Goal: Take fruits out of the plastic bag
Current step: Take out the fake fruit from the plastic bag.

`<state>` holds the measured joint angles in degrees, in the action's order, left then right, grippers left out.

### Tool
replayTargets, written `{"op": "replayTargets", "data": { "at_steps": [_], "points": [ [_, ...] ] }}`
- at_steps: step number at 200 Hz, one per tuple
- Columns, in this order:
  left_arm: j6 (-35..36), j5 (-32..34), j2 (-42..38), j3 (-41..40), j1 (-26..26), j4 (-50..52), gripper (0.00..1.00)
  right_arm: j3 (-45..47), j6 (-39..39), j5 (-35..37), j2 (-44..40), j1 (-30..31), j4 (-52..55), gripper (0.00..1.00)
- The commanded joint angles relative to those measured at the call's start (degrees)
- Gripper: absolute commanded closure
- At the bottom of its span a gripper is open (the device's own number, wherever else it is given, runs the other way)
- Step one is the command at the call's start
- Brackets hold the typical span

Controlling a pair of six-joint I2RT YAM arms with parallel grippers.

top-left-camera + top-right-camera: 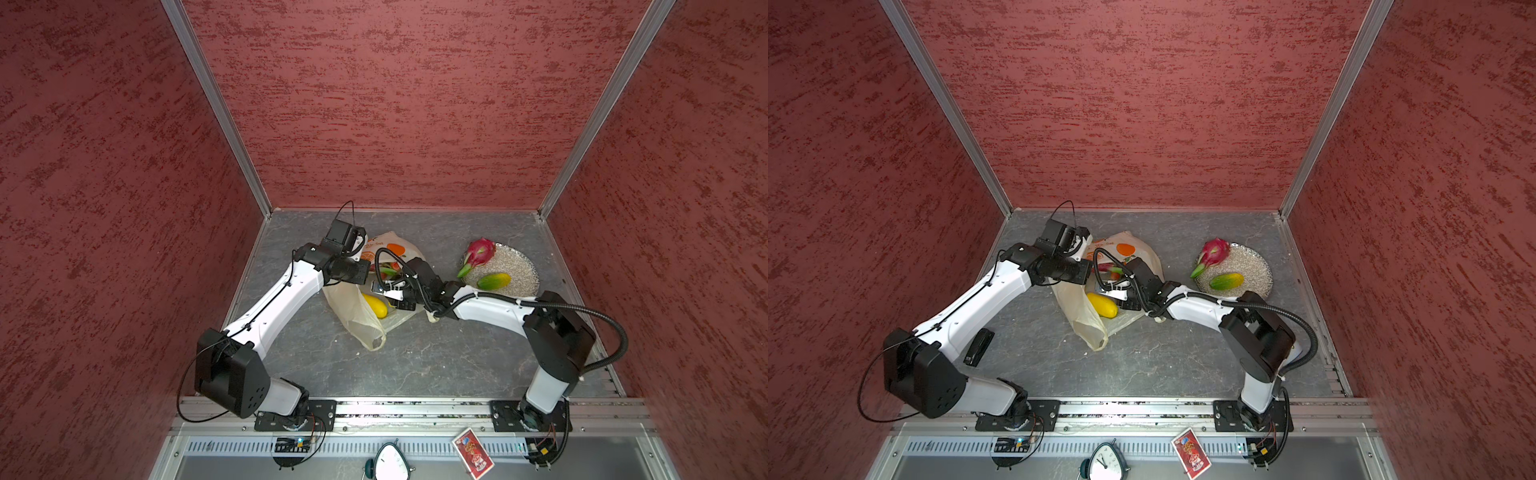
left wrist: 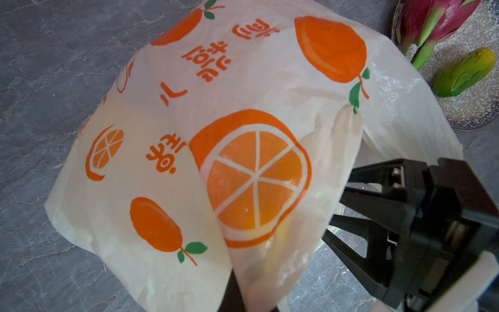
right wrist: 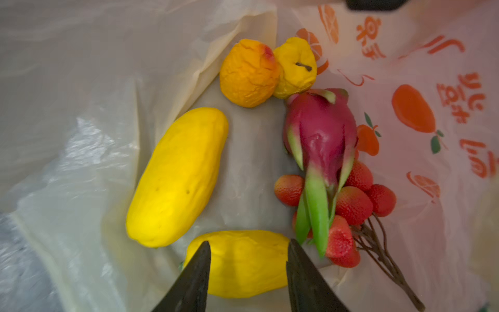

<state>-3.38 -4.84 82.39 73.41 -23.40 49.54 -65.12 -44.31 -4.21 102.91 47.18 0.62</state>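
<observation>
fingertips of left gripper point(image 2: 233, 294) hidden under plastic bag point(image 2: 189, 140) folds, one yellow mango point(image 3: 247, 272) partly behind right gripper point(image 3: 249, 241) fingers, those fingers cropped by frame edge, berry bunch point(image 3: 353, 205) half beneath dragon fruit point(image 3: 321, 135)

three mangoes point(image 3: 176, 177) point(image 3: 237, 263) point(image 1: 493, 281), two dragon fruits point(image 3: 320, 132) point(image 1: 480, 251), one orange point(image 3: 247, 73), lemon point(image 3: 295, 67), berry bunch point(image 3: 353, 205), bag point(image 2: 108, 216), plate point(image 1: 519, 266)

Pale-yellow translucent plastic bag point(image 2: 167, 113), printed w/ orange slices, green leaves & orange lettering; yellow mangoes point(image 3: 178, 175), magenta dragon fruit point(image 3: 321, 129) w/ green tips, red berries point(image 3: 353, 205). Speckled grey plate point(image 1: 515, 262); grey-veined tabletop point(image 1: 415, 365); mottled red walls point(image 1: 415, 104).
</observation>
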Motion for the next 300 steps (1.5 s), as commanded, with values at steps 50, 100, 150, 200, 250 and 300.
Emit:
{"op": "replayTargets", "data": {
  "at_steps": [50,100,150,200,250,300],
  "points": [
    [3.53,0.31,0.31,2.35,0.47,2.38,1.0,-11.72,-0.68,12.12,11.63,-0.83,-2.06,0.51],
    [4.39,-0.05,-0.56,2.61,0.55,3.28,1.0,-17.85,1.03,13.58,17.35,-1.97,2.41,0.49],
    [4.81,-0.1,-0.74,3.02,0.68,4.21,1.0,-19.17,3.54,14.91,19.91,-3.92,4.02,0.48],
    [4.7,-0.19,-0.81,3.15,0.68,4.69,1.0,-16.42,1.96,9.46,16.77,-4.03,1.62,0.8],
    [3.06,-2.85,-1.96,0.67,1.41,3.93,1.0,-5.92,6.53,3.67,3.62,-3.03,-2.96,0.94],
    [0.85,-4.86,-2.0,-1.15,3.51,2.25,1.0,10.42,16.61,0.35,-21.1,-1.83,-0.25,1.0]
  ]
}}
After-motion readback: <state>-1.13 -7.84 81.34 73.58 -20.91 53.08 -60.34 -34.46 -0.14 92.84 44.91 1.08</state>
